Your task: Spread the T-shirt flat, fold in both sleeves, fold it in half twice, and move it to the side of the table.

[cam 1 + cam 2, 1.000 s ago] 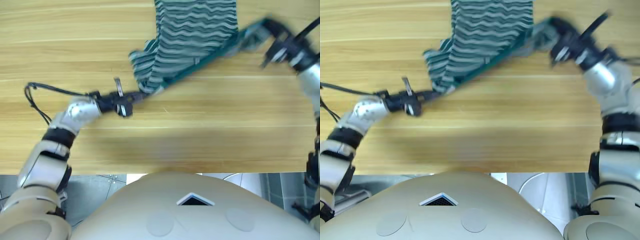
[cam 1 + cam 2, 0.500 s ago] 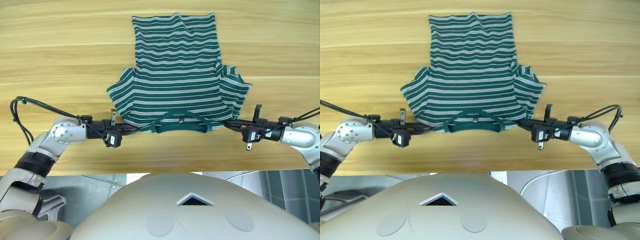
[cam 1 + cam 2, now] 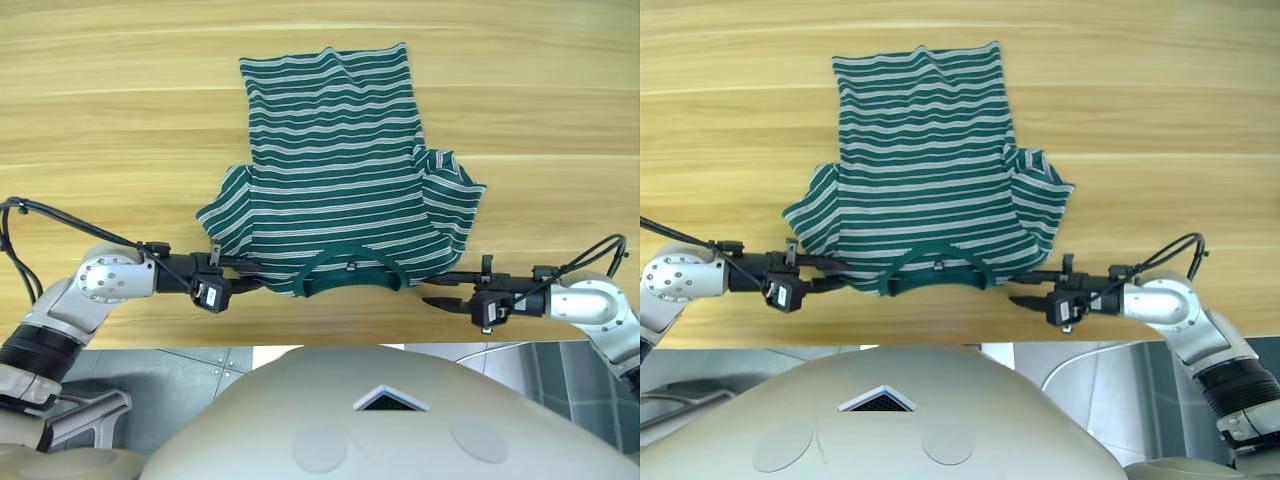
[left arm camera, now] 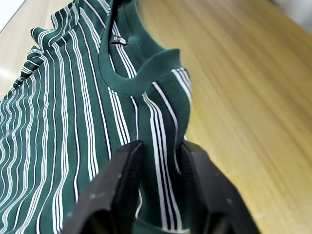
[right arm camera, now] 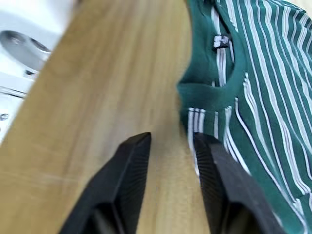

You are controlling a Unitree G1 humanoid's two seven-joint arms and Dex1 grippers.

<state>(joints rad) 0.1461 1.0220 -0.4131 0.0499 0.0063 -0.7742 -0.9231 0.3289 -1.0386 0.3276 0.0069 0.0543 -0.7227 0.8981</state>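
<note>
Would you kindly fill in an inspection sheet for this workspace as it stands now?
Surface: wooden table, bare around the job.
Job's things: striped T-shirt lying spread, collar nearest the robot, both sleeves rumpled, not yet folded.
Clutter: nothing seen.
Grippers: left gripper opening at the T-shirt beside the collar; right gripper open over bare wood, just off the T-shirt's edge.
Cables: a black cable loops off the left arm, another off the right wrist.
Surroundings: grey floor below the table edge.
</note>
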